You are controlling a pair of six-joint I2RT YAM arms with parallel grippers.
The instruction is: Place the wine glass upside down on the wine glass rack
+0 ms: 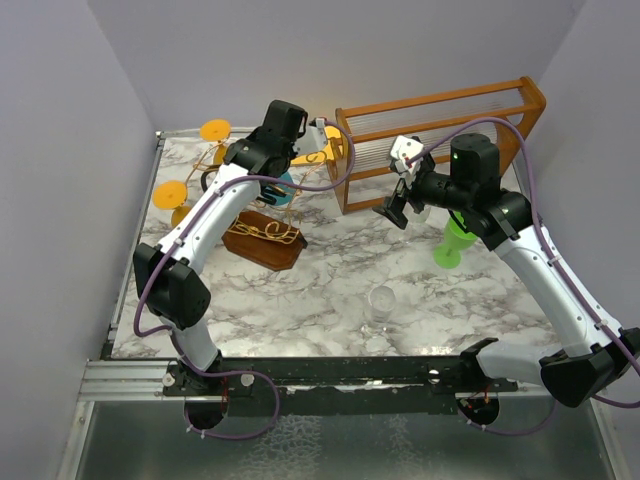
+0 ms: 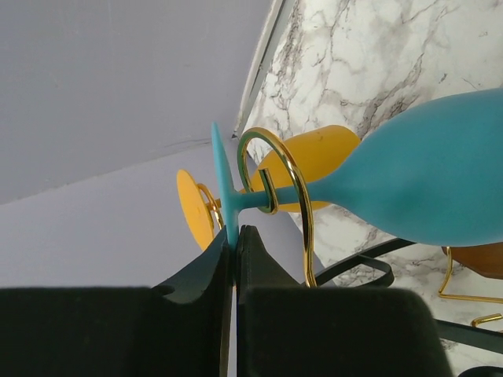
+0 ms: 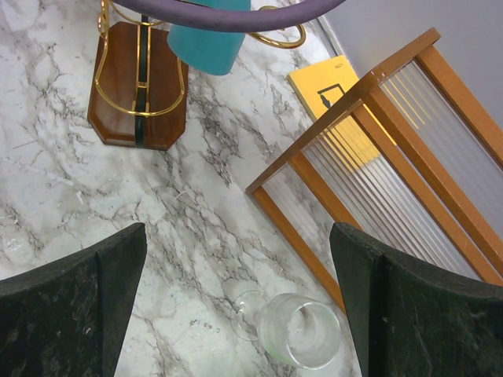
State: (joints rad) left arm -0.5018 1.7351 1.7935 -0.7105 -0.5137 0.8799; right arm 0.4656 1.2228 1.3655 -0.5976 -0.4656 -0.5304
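Note:
A teal wine glass (image 2: 424, 188) lies sideways, its stem passing through a curled gold wire arm (image 2: 295, 181) of the wine glass rack (image 1: 264, 240). My left gripper (image 2: 236, 236) is shut on the thin edge of the glass's foot (image 2: 222, 173). From above, the left gripper (image 1: 272, 172) sits over the rack's dark wooden base (image 3: 134, 94). My right gripper (image 3: 237, 236) hangs open over the marble, with nothing between its fingers. A clear wine glass (image 3: 302, 330) stands on the table below it.
A large orange-brown wooden frame with clear rods (image 1: 440, 140) stands at the back right, with a yellow card (image 3: 334, 86) behind it. A green glass (image 1: 455, 243) stands right of centre. Orange glass feet (image 1: 215, 130) hang around the rack. Purple walls close in both sides.

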